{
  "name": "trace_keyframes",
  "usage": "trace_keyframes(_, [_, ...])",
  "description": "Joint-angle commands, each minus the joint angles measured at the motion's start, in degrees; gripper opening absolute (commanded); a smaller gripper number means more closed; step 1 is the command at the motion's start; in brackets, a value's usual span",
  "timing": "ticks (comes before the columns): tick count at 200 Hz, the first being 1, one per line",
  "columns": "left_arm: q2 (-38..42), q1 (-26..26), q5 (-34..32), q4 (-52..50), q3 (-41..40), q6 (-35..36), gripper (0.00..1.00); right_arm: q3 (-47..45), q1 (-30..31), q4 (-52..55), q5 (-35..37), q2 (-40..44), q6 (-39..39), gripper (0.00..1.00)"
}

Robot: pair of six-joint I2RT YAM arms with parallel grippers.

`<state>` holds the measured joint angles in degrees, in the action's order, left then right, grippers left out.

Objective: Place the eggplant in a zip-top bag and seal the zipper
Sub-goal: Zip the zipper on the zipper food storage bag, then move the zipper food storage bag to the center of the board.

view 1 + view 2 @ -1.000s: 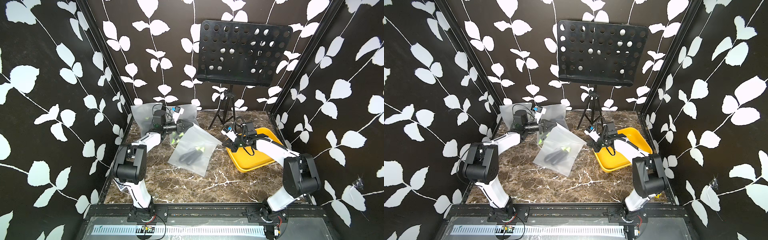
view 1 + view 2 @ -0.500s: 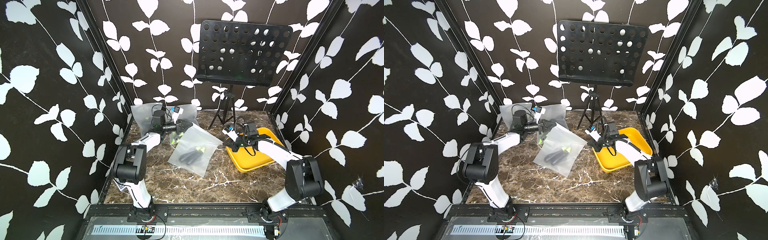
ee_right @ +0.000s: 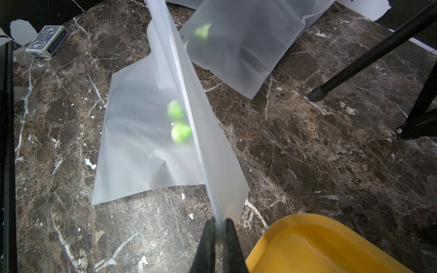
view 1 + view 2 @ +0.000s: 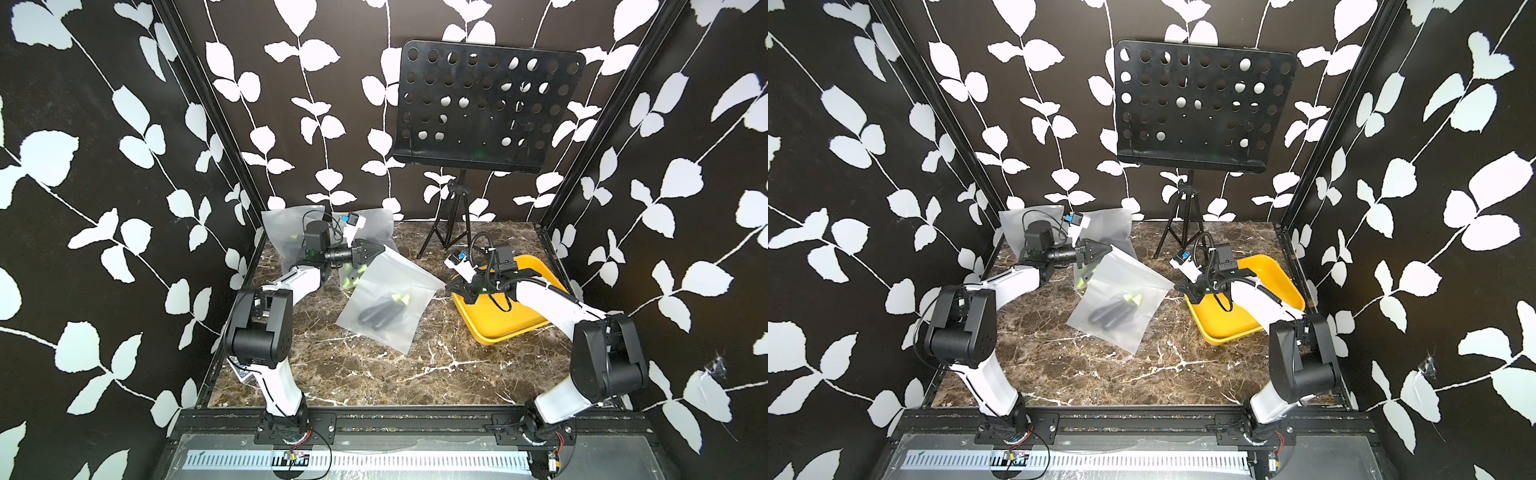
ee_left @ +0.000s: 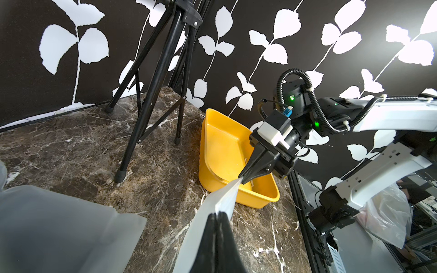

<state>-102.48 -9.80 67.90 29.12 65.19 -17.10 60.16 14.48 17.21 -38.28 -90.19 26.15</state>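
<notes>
Top views show the bag slung between the two arms. The left gripper is clamped on one top corner and the right gripper on the other, so the mouth edge is pulled taut above the table while the bottom rests on the marble. Two eggplants lie inside, low in the bag, dark with green caps. Holding both ends straightens the zipper, likely so it can be pressed shut along its length. The tray sits under the right arm, and a stand is at the back.

Left wrist: the left gripper's closed tips pinch the rim. The edge runs as a flat band straight to the right gripper, also closed on it, in front of the tray's wall. The two layers look pressed together, but I cannot tell whether the zipper is locked.

Right wrist: the closed tips grip the corner, and the bag falls away from them as a sheet, the green caps blurred through it. A second bag lies behind, clear of the work. A card box sits at the table edge.
</notes>
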Motion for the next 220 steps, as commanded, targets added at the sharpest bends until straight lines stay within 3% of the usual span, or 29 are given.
trace_keyframes(1, [1.46,3.53,-2.53,5.87,0.41,-1.33,0.00,-1.39,-1.94,7.36,3.88,0.63,1.22,0.03])
trace_keyframes(19, [1.44,3.55,-2.73,8.77,-0.17,-3.06,0.00,-0.89,-1.95,7.81,3.37,0.37,1.32,0.04])
trace_keyframes(62, [1.47,2.63,-2.10,4.00,1.19,-0.41,0.00,1.97,-1.65,6.42,-1.07,-0.55,-0.44,0.07])
trace_keyframes(100, [1.38,1.79,-1.57,3.39,1.04,-1.42,0.00,6.77,-0.02,2.66,-5.34,-0.99,-3.38,0.39])
trace_keyframes(126, [2.07,0.45,-1.44,2.42,0.47,-1.39,0.00,7.63,-0.02,-2.30,-5.34,0.16,-6.71,0.43])
trace_keyframes(163, [4.06,0.05,-4.94,-2.67,-1.06,1.35,0.00,6.03,-0.21,-10.48,5.11,3.41,-14.20,0.45])
trace_keyframes(192, [7.25,0.29,-15.53,-13.80,-0.49,2.77,0.00,5.96,-0.33,-12.48,12.03,4.04,-17.44,0.46])
trace_keyframes(220, [9.86,1.62,-24.67,-23.59,-1.47,-0.31,0.00,6.09,-0.14,-14.31,16.60,3.54,-19.78,0.46])
